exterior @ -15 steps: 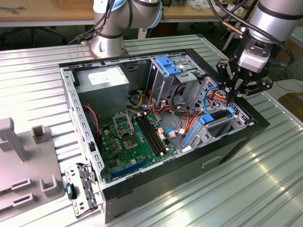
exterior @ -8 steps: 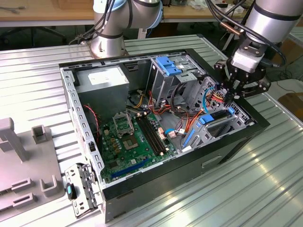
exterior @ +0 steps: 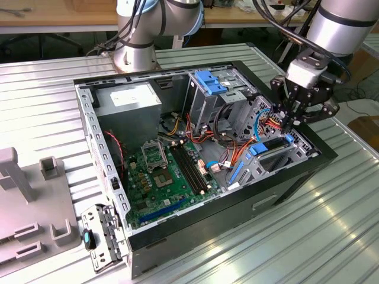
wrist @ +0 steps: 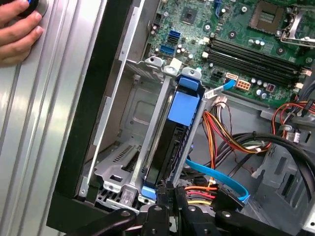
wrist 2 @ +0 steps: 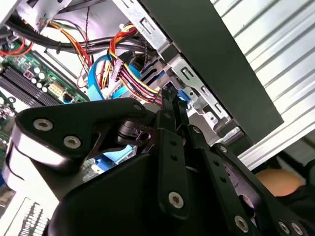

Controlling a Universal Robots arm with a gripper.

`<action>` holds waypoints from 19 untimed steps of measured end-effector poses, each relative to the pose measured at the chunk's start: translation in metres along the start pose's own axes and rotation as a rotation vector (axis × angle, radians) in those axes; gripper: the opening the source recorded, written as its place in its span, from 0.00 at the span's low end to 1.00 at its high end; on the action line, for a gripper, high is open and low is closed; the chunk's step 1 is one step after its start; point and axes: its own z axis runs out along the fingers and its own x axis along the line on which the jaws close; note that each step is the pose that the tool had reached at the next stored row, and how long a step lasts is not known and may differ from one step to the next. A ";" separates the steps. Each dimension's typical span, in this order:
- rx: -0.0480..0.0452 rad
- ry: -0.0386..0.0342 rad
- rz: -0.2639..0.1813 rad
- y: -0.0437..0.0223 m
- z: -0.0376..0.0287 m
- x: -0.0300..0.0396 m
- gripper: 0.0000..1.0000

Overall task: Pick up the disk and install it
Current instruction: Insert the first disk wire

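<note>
The disk [wrist: 183, 105] stands on edge in a slot of the grey drive cage [wrist: 123, 123] at the corner of the open computer case [exterior: 284, 183]. Its dark body sits between bright blue rails. In the exterior view the disk [exterior: 267, 146] lies low in the cage on that view's right. My gripper [exterior: 285, 125] hangs directly over the disk's end with its fingers nearly closed, most likely on something thin between them. In both wrist views the gripper's [wrist: 172, 191] thin black tips nearly meet at the disk's blue end, beside the red and yellow wires; the gripper [wrist 2: 170, 96] touches or nearly touches it.
A person's hand [wrist: 17, 29] rests on the ribbed table beside the case. Bundled power cables [wrist: 221, 132] and a blue data cable [wrist: 216, 174] crowd the cage. The motherboard [exterior: 160, 171], a second cage with a blue bracket [exterior: 210, 80] and a grey fixture [exterior: 23, 201] lie toward the exterior view's left.
</note>
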 end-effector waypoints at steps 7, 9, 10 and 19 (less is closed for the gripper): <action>-0.0077 0.0078 0.076 0.0027 0.0011 -0.0009 0.17; -0.0101 0.0103 0.101 0.0030 0.0014 -0.0010 0.17; -0.0114 0.0116 0.113 0.0031 0.0016 -0.0011 0.17; -0.0185 0.0189 0.181 0.0085 0.0023 -0.0027 0.17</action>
